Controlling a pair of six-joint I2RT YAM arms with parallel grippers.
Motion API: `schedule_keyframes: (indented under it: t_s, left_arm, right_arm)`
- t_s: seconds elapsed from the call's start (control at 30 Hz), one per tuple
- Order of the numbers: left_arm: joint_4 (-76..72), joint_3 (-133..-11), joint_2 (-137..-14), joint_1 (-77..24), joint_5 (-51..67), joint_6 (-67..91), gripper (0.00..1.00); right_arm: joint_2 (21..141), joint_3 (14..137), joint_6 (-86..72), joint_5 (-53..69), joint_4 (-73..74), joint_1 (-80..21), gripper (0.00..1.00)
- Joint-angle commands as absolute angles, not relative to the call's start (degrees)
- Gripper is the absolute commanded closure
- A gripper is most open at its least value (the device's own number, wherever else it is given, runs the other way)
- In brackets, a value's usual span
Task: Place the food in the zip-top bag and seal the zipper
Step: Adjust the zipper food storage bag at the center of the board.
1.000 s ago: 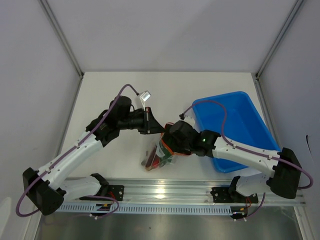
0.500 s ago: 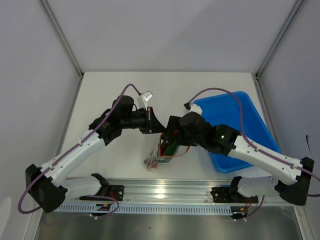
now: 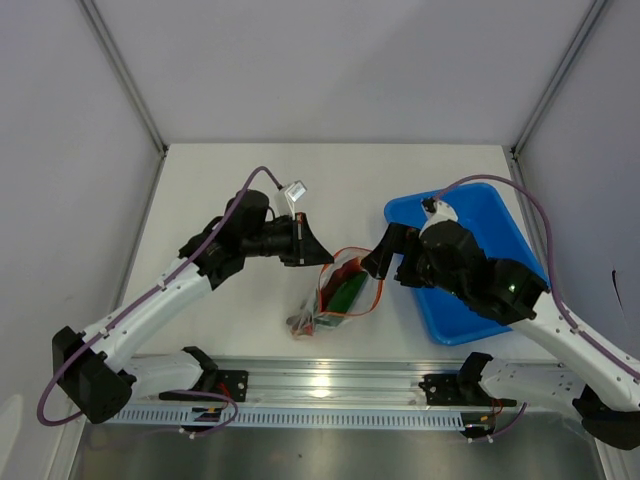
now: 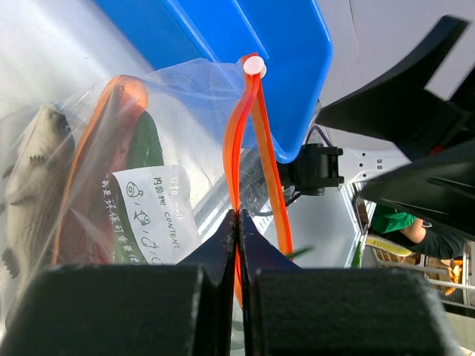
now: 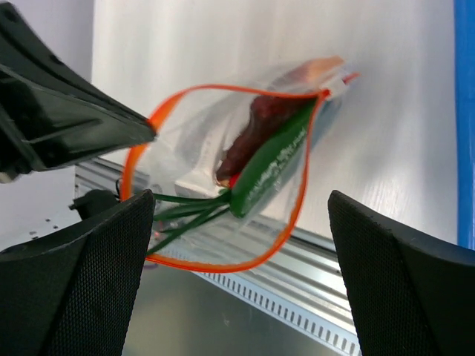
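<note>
The zip-top bag [image 3: 334,298] hangs tilted over the table, its mouth held open as a wide loop. My left gripper [image 3: 318,258] [image 4: 239,216] is shut on the orange zipper [image 4: 236,141] strip at the bag's upper left; the white slider [image 4: 254,65] sits at the strip's far end. Inside the bag lie food: a dark green cucumber [image 5: 271,167], a dark red sausage [image 5: 251,135] and thin green onion stalks [image 5: 185,211]. My right gripper [image 3: 388,258] [image 5: 237,274] is open and empty, just right of the bag's mouth and apart from it.
A blue plastic tray [image 3: 478,215] sits at the right, under my right arm. A pale toy fish [image 4: 33,178] and a printed label [image 4: 152,211] show through the bag. The aluminium rail [image 3: 330,385] runs along the near edge.
My right gripper has drawn back out of the bag, up and to the right toward the tray. The bag's mouth now gapes wide. The left gripper keeps its hold.
</note>
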State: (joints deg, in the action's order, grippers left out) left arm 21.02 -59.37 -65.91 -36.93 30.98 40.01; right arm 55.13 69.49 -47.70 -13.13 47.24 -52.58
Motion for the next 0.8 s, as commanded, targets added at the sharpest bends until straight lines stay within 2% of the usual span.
schedule_keyframes:
  t_s: [0.0,0.23,0.5,0.77]
  left_arm:
    - [19.6,-61.1,-64.7,-36.5,30.6,39.3,0.99]
    - [20.5,-62.2,-64.9,-36.5,30.1,39.1,0.99]
    - [20.3,-61.6,-64.7,-36.5,30.1,39.6,0.99]
    - [20.3,-62.4,-65.2,-36.5,30.7,39.5,0.99]
  right_arm:
    - [53.9,65.8,-47.5,-9.1,47.2,-51.2,0.0]
    - [49.2,60.7,-56.7,-12.0,49.7,-47.5,0.0]
    - [40.8,54.9,-60.2,-8.7,54.6,-27.8,0.01]
    - [41.6,53.7,-58.7,-6.1,59.8,-17.3,0.01]
